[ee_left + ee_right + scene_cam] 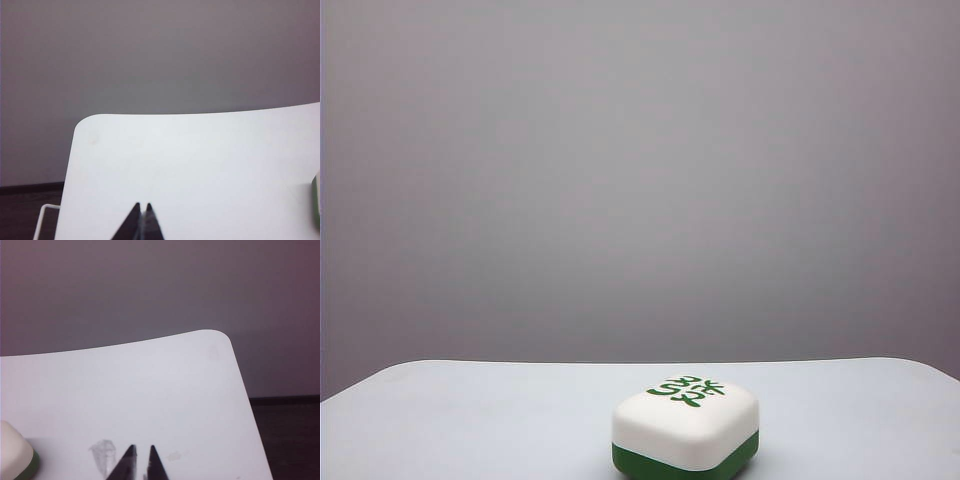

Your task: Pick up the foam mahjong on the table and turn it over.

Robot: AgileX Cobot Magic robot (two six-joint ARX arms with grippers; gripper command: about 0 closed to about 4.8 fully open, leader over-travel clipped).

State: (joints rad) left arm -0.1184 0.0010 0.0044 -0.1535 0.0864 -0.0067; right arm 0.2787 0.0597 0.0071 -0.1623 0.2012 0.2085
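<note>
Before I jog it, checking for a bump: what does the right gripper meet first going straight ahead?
Likely nothing: ahead of the right gripper lies only bare table. The mahjong sits off to its side.

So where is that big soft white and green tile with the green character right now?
The foam mahjong tile lies white face up on the white table, near its front edge, slightly right of centre in the exterior view, untouched by either gripper.
</note>
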